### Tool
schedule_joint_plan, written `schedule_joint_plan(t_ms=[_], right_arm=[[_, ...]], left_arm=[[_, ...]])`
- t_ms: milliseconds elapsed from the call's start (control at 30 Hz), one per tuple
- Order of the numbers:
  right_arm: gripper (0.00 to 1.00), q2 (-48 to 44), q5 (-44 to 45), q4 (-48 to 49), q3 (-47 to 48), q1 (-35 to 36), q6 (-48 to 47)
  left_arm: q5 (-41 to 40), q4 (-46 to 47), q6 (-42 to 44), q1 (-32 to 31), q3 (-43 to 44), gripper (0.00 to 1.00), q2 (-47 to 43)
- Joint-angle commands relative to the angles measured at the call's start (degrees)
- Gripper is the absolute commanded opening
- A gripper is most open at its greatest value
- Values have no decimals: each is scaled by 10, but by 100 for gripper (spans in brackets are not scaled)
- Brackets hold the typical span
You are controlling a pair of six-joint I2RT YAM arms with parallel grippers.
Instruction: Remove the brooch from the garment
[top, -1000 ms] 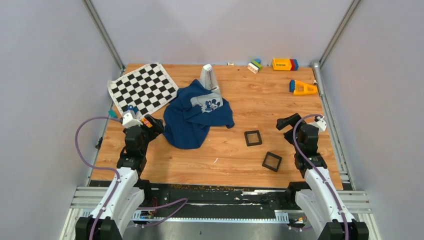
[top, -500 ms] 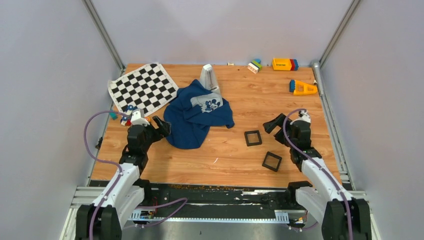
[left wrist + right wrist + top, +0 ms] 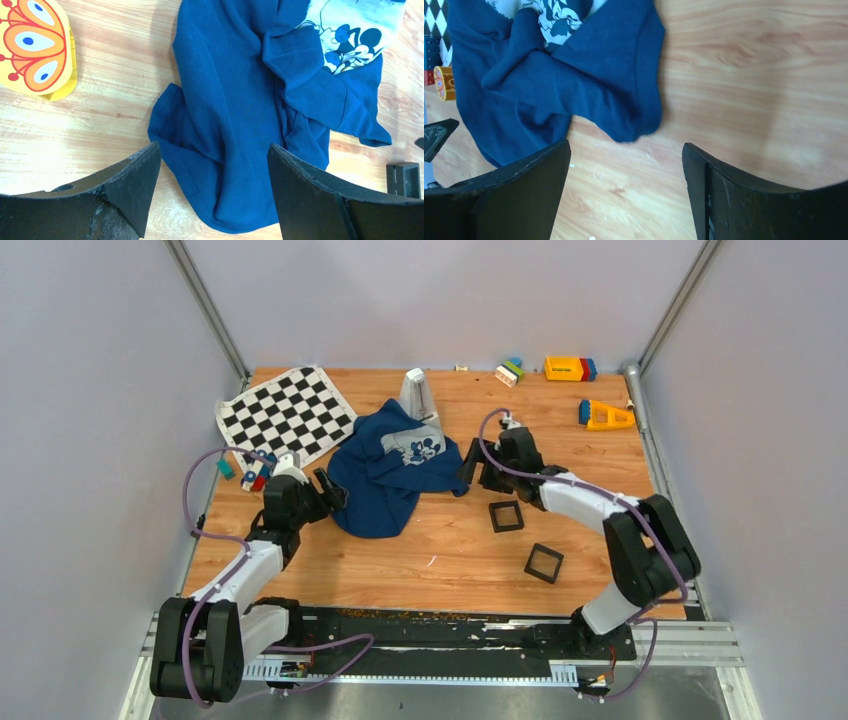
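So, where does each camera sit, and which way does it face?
Top external: above and behind the arms, looking down on the wooden table; both arms show.
Left wrist: on the left arm, facing the soft navy blue T-shirt; open left gripper in view.
Right wrist: on the right arm, facing the shirt's right edge; open right gripper in view.
All three share the shirt's grey-white Mickey Mouse print patch.

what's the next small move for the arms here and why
Probably lower the right claw onto the near corner of the navy T-shirt and pinch it to spread the cloth. Both claws are open, the left claw over the shirt's other side, and the shirt lies crumpled in folds; no brooch shows in any view, so it likely needs uncovering first.
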Motion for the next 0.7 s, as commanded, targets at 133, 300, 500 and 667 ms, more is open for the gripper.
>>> schedule_joint_plan(t_ms=[133, 300, 500, 667], right_arm=[[74, 148, 53, -100, 155, 42, -43], [68, 186, 71, -118, 179, 60, -66], [14, 192, 72, -126, 192, 74, -78], [0, 113, 116, -104, 138, 76, -73]], left_arm=[[-8, -9, 0, 0, 33, 77, 32], [22, 7, 6, 0, 46, 74, 74], [53, 30, 18, -1, 61, 67, 118], [71, 44, 20, 0, 67, 61, 137]])
